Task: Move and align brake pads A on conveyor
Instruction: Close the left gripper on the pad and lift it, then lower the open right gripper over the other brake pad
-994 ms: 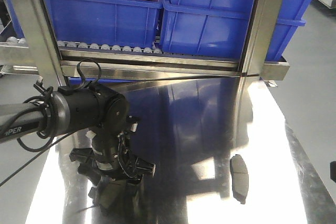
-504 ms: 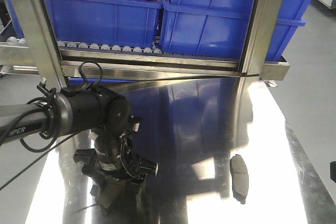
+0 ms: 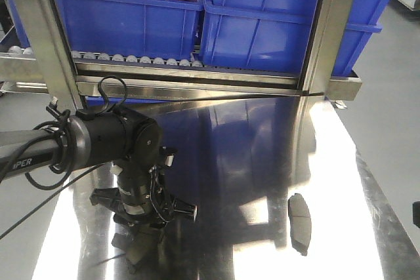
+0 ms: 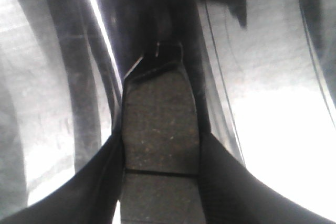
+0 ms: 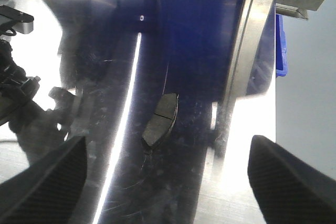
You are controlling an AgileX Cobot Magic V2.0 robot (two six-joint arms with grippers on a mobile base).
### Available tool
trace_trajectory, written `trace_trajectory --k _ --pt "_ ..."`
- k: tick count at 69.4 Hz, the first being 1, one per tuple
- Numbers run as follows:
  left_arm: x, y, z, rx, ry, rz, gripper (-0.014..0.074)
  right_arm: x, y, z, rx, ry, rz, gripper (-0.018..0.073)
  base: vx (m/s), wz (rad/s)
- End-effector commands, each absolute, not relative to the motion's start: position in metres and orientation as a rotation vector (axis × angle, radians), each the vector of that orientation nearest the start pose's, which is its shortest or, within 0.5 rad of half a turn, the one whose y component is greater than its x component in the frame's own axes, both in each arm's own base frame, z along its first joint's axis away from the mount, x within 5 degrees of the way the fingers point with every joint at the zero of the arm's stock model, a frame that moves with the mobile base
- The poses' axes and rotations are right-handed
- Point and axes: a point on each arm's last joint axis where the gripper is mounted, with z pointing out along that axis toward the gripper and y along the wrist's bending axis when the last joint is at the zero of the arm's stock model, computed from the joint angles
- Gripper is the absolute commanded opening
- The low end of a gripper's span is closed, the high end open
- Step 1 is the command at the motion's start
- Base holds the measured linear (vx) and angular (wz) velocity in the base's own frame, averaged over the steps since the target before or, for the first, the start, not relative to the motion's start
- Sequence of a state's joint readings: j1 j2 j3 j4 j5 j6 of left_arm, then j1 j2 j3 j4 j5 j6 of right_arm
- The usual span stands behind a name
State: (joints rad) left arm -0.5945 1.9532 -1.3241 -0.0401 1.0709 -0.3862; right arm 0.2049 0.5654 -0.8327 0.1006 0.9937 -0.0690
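A black left arm [image 3: 98, 139] reaches in from the side over a shiny steel tabletop [image 3: 249, 162]. Its wrist is bent so that the left claw [image 3: 141, 250] points straight down, low over the metal.

Seen from the left wrist camera, the two dark fingers [image 4: 97, 187] of this claw are clamped on the long edges of the held brake pad [image 4: 160, 129], one on each side. The pad is flat, dark grey and speckled. It runs lengthwise out from between the fingers, and its thin groove crosses it where they grip. The far end of the pad sits close to its own reflection in the steel. Whether it touches the tabletop cannot be told.

The loose brake pad [image 3: 299, 222] lies flat on the tabletop, well apart from the left claw and off to that claw's right in the front view.

From the right wrist camera, the right claw [image 5: 166, 153] is spread wide. Its two black fingers [image 5: 50, 182] show only at the bottom corners of the view, with nothing between them. The loose brake pad [image 5: 160, 119] lies ahead of this claw, between the lines of its two fingers and clear of both. It is tilted on a slant to them, with its groove showing across the middle.

Beyond both claws, at the far edge of the tabletop, a steel roller rack [image 3: 131, 60] carries large blue bins [image 3: 262, 24].
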Motion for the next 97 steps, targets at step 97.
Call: trace_trajectory --k 97 --pt "0.176 -0.109 0.339 0.351 2.533 -0.231 -0.0006 0.083 0.024 0.371 -0.279 2.121 0.194 0.0592 0.0 0.0"
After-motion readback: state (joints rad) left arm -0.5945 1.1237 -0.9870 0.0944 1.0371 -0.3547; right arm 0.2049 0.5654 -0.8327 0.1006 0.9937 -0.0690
